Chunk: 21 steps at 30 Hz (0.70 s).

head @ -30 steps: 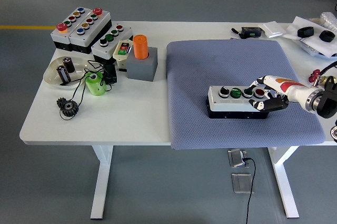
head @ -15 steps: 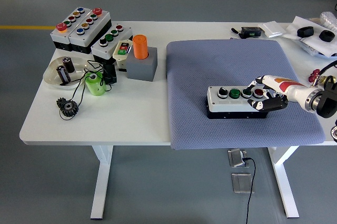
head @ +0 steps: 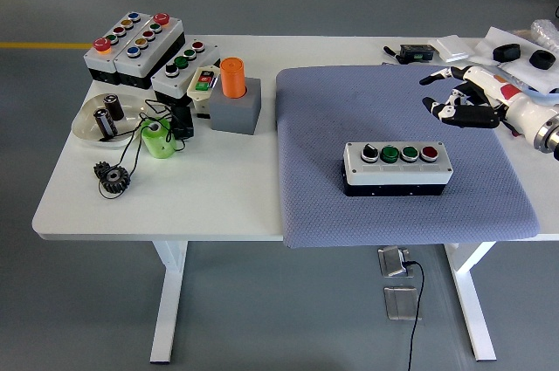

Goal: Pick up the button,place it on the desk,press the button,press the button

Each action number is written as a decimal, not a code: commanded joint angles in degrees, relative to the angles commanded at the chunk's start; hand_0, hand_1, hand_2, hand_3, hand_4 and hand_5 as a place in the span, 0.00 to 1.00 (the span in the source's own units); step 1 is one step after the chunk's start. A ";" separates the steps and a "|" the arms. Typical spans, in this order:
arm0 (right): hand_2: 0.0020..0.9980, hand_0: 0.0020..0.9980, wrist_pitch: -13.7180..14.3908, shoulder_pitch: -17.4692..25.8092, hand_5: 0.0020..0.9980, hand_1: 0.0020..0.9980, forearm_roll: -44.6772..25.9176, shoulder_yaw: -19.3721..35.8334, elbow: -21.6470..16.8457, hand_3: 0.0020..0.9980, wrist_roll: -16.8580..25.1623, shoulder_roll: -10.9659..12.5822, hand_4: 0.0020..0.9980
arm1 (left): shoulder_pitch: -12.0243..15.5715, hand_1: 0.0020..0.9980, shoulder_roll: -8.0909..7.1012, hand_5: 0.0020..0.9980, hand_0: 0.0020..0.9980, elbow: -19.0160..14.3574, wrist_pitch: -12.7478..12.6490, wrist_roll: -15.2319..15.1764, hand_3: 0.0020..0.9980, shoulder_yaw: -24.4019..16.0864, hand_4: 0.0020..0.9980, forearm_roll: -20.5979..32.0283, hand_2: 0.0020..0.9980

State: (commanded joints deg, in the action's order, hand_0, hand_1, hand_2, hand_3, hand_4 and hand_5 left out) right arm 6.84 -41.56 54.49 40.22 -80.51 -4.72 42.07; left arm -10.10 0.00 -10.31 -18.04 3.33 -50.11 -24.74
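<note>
A white and black button box (head: 397,168) with a row of knobs and buttons, black, green, green and red, lies on the grey-blue mat (head: 323,109). My right hand (head: 456,98) hovers above the mat's far right part, up and to the right of the box and clear of it. Its fingers are partly curled and hold nothing. My left arm does not show.
At the table's left stand several other button boxes (head: 135,46), a grey block with an orange cylinder (head: 233,92), a white dish (head: 109,117), a green cup (head: 157,139) with cables and a black gear (head: 112,177). Small parts and bags (head: 515,52) lie at the far right.
My right hand has lifted off the box's right end, near the red button, and moved up and away. The box stays in place.
</note>
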 joint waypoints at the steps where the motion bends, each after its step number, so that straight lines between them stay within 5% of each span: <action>1: 0.73 0.62 0.13 0.42 0.51 0.59 -2.23 0.96 0.06 0.97 0.51 -0.02 0.68 | 0.05 0.70 0.00 1.00 0.67 0.00 -0.01 0.01 0.53 -0.01 0.38 -0.05 0.72; 5: 0.73 0.62 -0.52 2.40 0.51 0.59 -11.92 4.45 0.12 0.97 3.28 0.03 0.68 | 0.34 0.70 0.00 1.00 0.67 0.00 -0.03 0.13 0.53 -0.16 0.38 -0.62 0.72; 6: 0.91 0.80 -0.80 2.81 0.50 0.76 -14.52 5.34 0.23 0.98 3.86 0.02 0.67 | 0.39 0.70 0.00 1.00 0.67 0.00 -0.03 0.13 0.53 -0.13 0.38 -0.65 0.72; 21: 0.88 0.84 -0.66 7.88 0.47 0.79 -50.34 13.20 2.38 0.95 8.45 0.08 0.65 | 0.66 0.70 0.00 1.00 0.67 0.00 -0.04 0.15 0.53 -0.33 0.37 -0.99 0.72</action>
State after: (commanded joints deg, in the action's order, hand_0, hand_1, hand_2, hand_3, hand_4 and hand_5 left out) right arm 6.18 -33.67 4.14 53.42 -78.13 3.73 42.15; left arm -9.44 0.00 -10.31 -18.08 3.49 -50.44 -25.73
